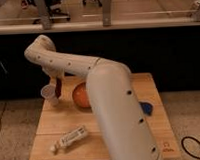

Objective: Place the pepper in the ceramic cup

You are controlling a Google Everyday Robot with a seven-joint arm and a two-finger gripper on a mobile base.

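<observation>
A: Where is the pepper (58, 88)?
B: The end effector (54, 78) holds it. It hangs straight up and down, tip pointing down, right beside the ceramic cup (49, 93), near the table's (50, 121) left edge.

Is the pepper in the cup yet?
Out. The pepper hangs upright, held by the pincer just above it, beside the cup and outside its rim.

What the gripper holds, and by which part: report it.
The gripper holds the pepper by its upper end; the pepper hangs upright beside the ceramic cup, not yet inside it.
</observation>
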